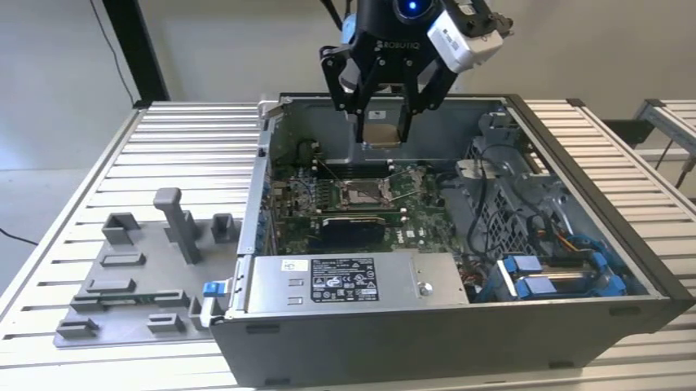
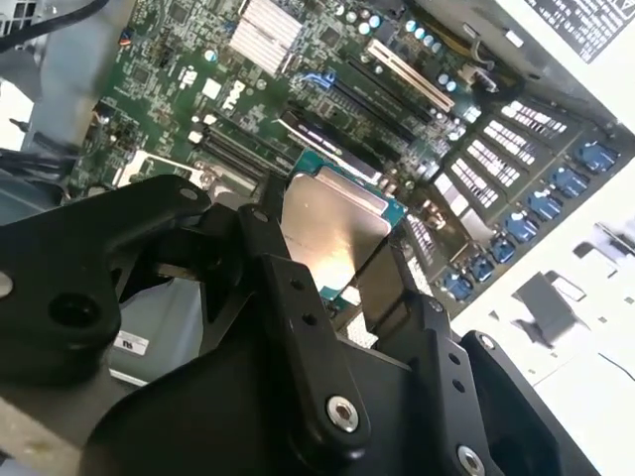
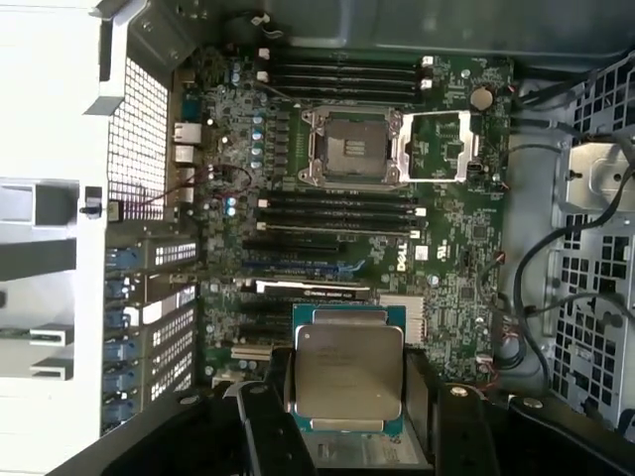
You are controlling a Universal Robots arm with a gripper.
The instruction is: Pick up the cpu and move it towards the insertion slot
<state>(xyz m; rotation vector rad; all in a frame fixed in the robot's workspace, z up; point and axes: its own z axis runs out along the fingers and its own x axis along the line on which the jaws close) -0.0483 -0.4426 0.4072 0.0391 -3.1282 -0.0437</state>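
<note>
1. The tool [image 1: 383, 130] hangs over the far side of the open computer case [image 1: 457, 334], and the cpu [image 1: 380, 134] sits right between its fingers, clamped at its edges.
2. The tool is closed down to the chip's width and has hold of the cpu, nothing else. In the first wrist view the black fingers [image 3: 266, 416] press in on the chip from both sides.
3. The cpu is up in the air, clear of the motherboard [image 1: 419, 232], and the insertion slot [image 1: 359, 192] lies below it and a little nearer in the exterior view, apart from the chip.
4. In the first wrist view the cpu [image 3: 347, 375] shows a flat, dull silver metal face, square with rounded corners, framed by a thin teal-green edge.
5. In the second wrist view that face [image 2: 332, 233] catches a bright glare; the tool's [image 2: 327, 297] black links, studded with round bolts, crowd around it.
6. The insertion slot [image 3: 352, 149] is a square socket with a shiny silver frame and a dark centre, its metal flap swung open beside it, green board all around.
7. The case is grey sheet metal, resting on a ribbed, slatted surface [image 1: 109, 163]; a grey moulded tray [image 1: 142, 269] with upright blocks lies to the exterior view's left.
8. The chip's lower edge is tucked behind the tool body in the first wrist view, and the arm is cut off at the top of the exterior view.
</note>
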